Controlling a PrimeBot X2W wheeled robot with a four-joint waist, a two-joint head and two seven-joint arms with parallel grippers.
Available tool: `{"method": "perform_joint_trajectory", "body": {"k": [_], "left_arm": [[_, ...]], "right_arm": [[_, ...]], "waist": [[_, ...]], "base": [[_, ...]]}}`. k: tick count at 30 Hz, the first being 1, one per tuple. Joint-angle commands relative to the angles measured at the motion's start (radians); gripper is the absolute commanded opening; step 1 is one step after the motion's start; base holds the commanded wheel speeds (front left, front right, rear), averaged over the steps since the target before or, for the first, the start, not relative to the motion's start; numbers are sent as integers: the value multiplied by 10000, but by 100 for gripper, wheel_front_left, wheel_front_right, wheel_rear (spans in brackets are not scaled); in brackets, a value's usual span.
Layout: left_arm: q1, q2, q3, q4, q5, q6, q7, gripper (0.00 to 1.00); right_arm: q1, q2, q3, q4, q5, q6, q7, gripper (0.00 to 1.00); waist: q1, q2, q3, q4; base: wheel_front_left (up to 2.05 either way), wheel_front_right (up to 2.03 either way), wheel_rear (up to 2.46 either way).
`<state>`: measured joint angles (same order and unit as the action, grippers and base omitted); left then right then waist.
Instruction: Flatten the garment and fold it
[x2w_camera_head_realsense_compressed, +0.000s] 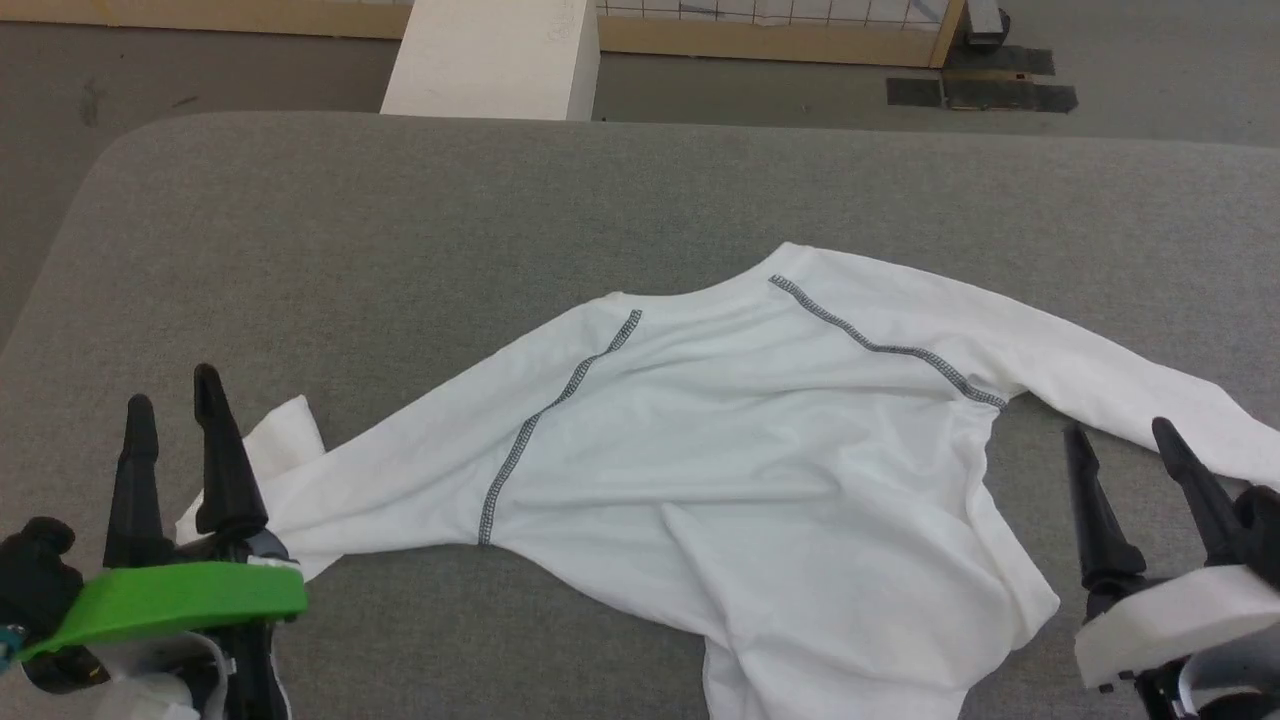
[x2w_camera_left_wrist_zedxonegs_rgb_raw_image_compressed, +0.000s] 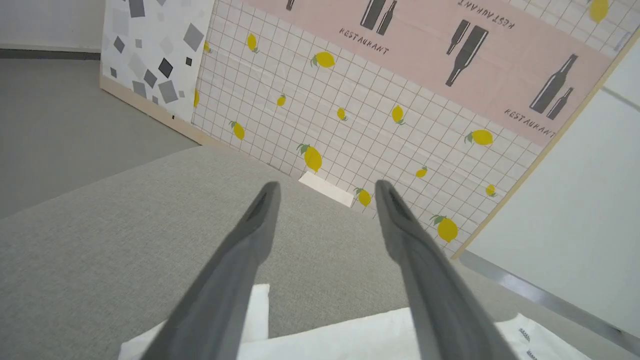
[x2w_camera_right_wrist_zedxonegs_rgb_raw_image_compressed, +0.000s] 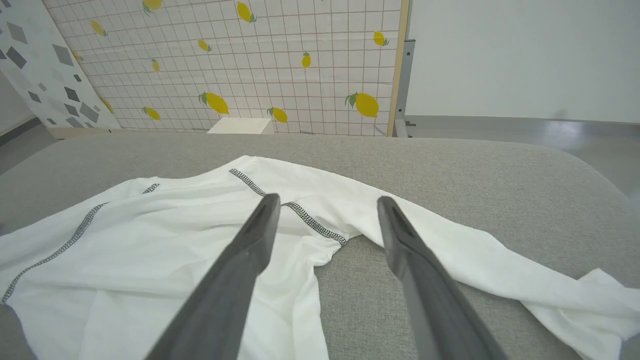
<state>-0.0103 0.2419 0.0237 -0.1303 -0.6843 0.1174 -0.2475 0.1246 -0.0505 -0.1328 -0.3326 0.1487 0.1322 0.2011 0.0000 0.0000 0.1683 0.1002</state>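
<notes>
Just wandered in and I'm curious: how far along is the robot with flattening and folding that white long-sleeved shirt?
Early. The white long-sleeved shirt with grey zigzag stitching lies spread on the grey fabric table, sleeves out sideways. Nothing is in hand: the left gripper is open near a sleeve end, the right gripper open near the right armpit. To do: smoothing the rumpled hem, then every fold.

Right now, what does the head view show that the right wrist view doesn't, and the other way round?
Head view alone: the left gripper, open, beside the far sleeve end, and black tape patches on the floor.
Right wrist view alone: yellow lemons printed on the gridded panel, and a white wall beside it.
Both: the garment spread on the grey table, its zigzag seams, the white box beyond the table, and the open right gripper.
</notes>
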Motion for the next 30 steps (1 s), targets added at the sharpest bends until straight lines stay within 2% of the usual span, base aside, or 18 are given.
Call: {"method": "perform_joint_trajectory", "body": {"k": [1, 6, 8, 13, 19, 20, 21, 22, 26, 30], "left_arm": [[234, -231, -3, -310, 326, 96, -74, 100], [828, -803, -283, -760, 979, 95, -129, 100], [902, -867, -381, -727, 1183, 49, -133, 100], [871, -587, -761, -573, 2122, 33, -137, 100], [757, -354, -1236, -397, 2780, 78, -10, 100], [740, -349, -1280, -384, 2811, 84, 13, 100], [726, -350, -1311, -372, 2823, 88, 34, 100], [707, -356, -1340, -353, 2825, 91, 56, 100], [718, -337, -1379, -291, 2806, 106, 121, 100], [753, -337, -1439, -239, 2752, 97, 197, 100]], "right_arm": [[-335, 3, 87, -20, -221, -15, 219, 100], [-559, 3, 532, 637, -898, -15, 1875, 100], [-613, 3, 612, 978, -1016, -15, 2297, 100], [-655, 3, 661, 1994, -1664, -15, 3203, 100], [-1043, 3, 858, 3089, -1970, -15, 3386, 100], [-1132, 3, 907, 3304, -1962, -15, 3413, 77], [-1209, 3, 969, 3460, -1988, -15, 3438, 49], [-1317, 3, 998, 3605, -1951, -15, 3434, 0], [-1830, 3, 845, 3588, -1672, -15, 3337, 0], [-2102, -239, 492, 2884, -1500, -15, 3643, 0]], "waist": [[0, 0, 33, -26], [0, 0, 268, 121], [0, 0, 351, 210], [0, 0, 456, 502], [0, 0, 518, 724], [0, 0, 520, 736], [0, 0, 519, 740], [0, 0, 507, 737], [0, 0, 355, 570], [0, 0, 112, 338]], "base": [[0, 0, 0], [0, 0, 0], [0, 0, 0], [0, 0, 0], [0, 0, 0], [0, 0, 0], [0, 0, 0], [0, 0, 0], [0, 0, 0], [0, 0, 0]]}}
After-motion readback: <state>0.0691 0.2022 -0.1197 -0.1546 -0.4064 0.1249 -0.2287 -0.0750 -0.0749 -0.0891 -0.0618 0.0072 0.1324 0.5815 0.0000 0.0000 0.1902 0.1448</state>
